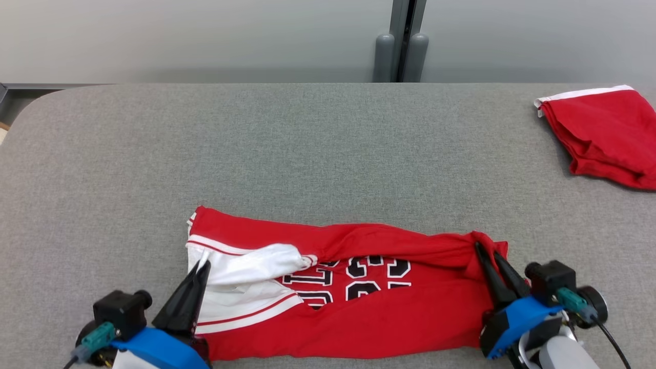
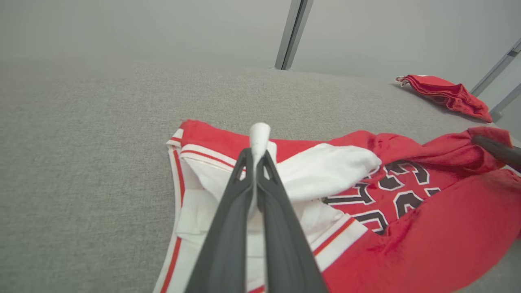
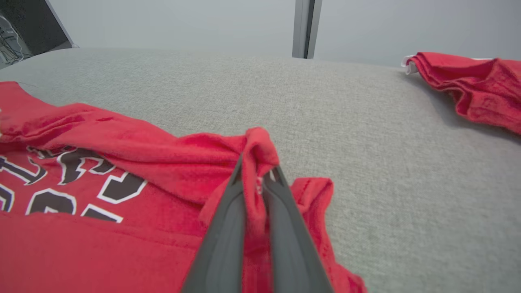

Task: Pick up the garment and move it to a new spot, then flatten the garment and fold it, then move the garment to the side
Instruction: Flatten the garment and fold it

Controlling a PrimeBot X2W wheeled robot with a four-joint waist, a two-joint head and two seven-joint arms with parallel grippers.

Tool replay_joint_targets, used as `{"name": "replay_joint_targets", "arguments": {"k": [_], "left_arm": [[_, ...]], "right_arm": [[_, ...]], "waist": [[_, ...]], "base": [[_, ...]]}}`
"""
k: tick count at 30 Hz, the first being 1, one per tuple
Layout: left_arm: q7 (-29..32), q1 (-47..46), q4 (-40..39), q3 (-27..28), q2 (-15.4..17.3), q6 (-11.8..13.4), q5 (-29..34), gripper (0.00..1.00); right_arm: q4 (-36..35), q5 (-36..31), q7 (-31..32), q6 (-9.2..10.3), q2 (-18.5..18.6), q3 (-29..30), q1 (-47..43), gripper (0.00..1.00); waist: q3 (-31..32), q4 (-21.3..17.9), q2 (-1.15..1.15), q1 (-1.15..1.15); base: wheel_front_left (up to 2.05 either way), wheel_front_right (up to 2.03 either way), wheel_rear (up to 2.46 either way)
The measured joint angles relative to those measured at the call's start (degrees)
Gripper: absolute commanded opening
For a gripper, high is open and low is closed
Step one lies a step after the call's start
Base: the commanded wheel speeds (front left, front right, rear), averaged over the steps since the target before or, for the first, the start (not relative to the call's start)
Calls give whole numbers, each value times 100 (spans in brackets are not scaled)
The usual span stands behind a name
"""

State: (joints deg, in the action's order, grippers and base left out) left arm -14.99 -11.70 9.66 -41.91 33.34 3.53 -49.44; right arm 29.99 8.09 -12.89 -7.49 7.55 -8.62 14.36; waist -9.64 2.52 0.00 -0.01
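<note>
Your left gripper (image 1: pixel 204 265), lower left of the frame, is pinched tight on a white fold of the garment (image 1: pixel 384 318); your right gripper (image 1: pixel 487 250), lower right, is clamped on its red corner. It lies bunched along the bench (image 1: pixel 307 154) edge at the bottom. You have bare bench across the middle and upper left; another red cloth (image 1: pixel 605 133) fills the upper right corner.

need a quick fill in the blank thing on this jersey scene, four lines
1. The left gripper is shut on a ____ fold of the jersey.
2. The right gripper is shut on the jersey's ____ cloth.
3. The jersey's lettering is ____ with white outlines.
4. The other red garment lies at the table's far ____ corner.
Missing words: white; red; black; right.
</note>
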Motion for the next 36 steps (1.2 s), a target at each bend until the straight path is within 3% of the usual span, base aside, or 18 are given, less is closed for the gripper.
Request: {"name": "replay_joint_targets", "arguments": {"k": [5, 6, 7, 8, 9, 10, 13, 21, 29, 36], "left_arm": [[1, 398, -59, 105, -64, 96, 20, 0], [0, 459, -59, 145, -99, 102, 8, 0], [1, 506, -48, 155, -133, 107, 4, 0], [1, 552, -40, 186, -166, 124, 5, 20], [1, 588, -31, 244, -214, 159, 29, 88], [1, 606, -16, 309, -243, 185, 104, 100], [1, 727, -49, 739, -442, 298, 268, 100], [0, 1057, -475, 2284, -1245, 394, 1647, 100], [0, 1293, -681, 3473, -2145, 82, 2962, 100], [0, 1399, -546, 4190, -2580, -157, 3659, 100]], "right_arm": [[-147, -44, -140, 0, -67, 137, -359, 0], [-168, -47, -155, 0, -96, 135, -428, 10], [-192, -47, -166, 0, -113, 137, -488, 84], [-243, -32, -183, 0, -121, 160, -533, 100], [-278, -7, -188, 0, -122, 202, -567, 100], [-336, 11, -191, 0, -125, 231, -604, 100], [-600, 31, -207, 0, -164, 323, -711, 100], [-1093, 64, -213, 0, -190, 654, -754, 100], [-454, 46, -4, 0, -290, 906, -603, 100], [193, -10, 214, 0, -381, 913, -563, 100]], "waist": [[21, 27, 0, 0], [24, 27, 0, 0], [28, 25, 0, 0], [31, 24, 0, 0], [43, 26, 0, 0], [56, 25, 0, 0], [93, -5, 0, 0], [146, -35, 0, 1], [167, -2, 0, 1], [162, 5, 0, 1]], "base": [[0, 0, 0], [0, 0, 0], [0, 0, 0], [0, 0, 0], [0, 0, 0], [0, 0, 0], [0, 0, 0], [0, 0, 0], [0, 0, 0], [0, 0, 0]]}}
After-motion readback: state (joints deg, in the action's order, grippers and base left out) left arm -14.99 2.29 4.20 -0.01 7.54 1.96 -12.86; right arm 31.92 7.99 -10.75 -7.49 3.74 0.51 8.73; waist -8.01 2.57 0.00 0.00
